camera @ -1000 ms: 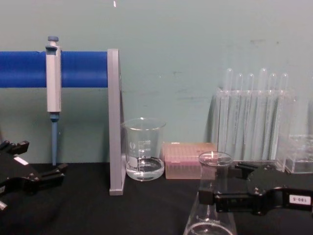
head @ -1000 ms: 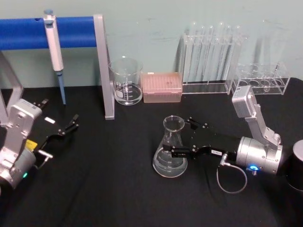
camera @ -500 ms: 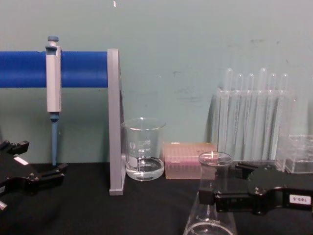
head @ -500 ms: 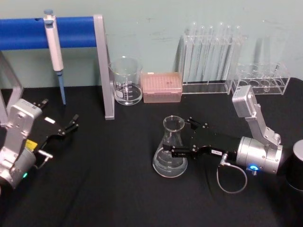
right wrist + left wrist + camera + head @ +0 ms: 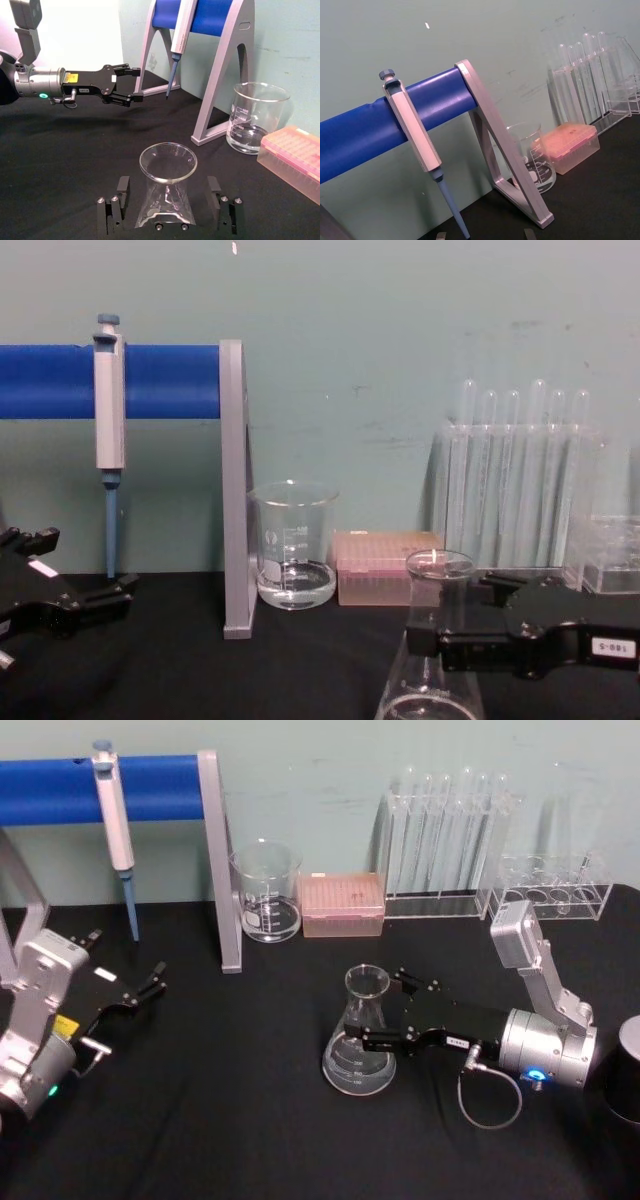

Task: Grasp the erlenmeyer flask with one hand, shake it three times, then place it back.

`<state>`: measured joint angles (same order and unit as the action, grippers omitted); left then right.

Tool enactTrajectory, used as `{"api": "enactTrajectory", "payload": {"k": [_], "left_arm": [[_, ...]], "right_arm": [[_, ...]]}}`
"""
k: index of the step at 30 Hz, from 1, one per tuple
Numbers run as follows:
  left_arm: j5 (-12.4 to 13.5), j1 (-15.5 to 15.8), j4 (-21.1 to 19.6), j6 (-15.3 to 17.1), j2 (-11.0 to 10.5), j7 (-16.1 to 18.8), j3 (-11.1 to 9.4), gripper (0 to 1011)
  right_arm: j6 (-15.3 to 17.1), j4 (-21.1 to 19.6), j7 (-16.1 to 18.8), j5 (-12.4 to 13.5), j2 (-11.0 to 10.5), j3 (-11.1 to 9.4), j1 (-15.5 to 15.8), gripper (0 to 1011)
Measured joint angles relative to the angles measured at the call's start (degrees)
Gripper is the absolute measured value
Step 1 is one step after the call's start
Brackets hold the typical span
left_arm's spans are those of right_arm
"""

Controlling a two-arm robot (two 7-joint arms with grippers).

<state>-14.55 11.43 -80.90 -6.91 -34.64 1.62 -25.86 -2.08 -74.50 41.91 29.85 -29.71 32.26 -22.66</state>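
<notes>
The flask (image 5: 358,1055) is being straddled, untouched, by the right hand (image 5: 375,1010), jaws wide; the left hand (image 5: 128,952) is being held spread at the left edge of the table (image 5: 250,1130).

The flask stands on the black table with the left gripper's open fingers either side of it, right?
No: it is the right gripper whose open fingers sit either side of the erlenmeyer flask on the black table, as the head view shows. The left gripper sits far left.

black table (image 5: 230,1130) with flask (image 5: 358,1055), beaker (image 5: 268,898)
</notes>
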Motion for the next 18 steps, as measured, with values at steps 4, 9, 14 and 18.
{"api": "enactTrajectory", "payload": {"k": [4,9,14,18], "left_arm": [[0.0,0.0,0.0,0.0,0.0,0.0,0.0,1001],[0.0,0.0,0.0,0.0,0.0,0.0,0.0,1001],[0.0,0.0,0.0,0.0,0.0,0.0,0.0,1001],[0.0,0.0,0.0,0.0,0.0,0.0,0.0,1001]], "right_arm": [[0.0,0.0,0.0,0.0,0.0,0.0,0.0,883],[0.0,0.0,0.0,0.0,0.0,0.0,0.0,744],[0.0,0.0,0.0,0.0,0.0,0.0,0.0,590],[-0.03,0.0,0.01,0.0,0.0,0.0,0.0,481]]}}
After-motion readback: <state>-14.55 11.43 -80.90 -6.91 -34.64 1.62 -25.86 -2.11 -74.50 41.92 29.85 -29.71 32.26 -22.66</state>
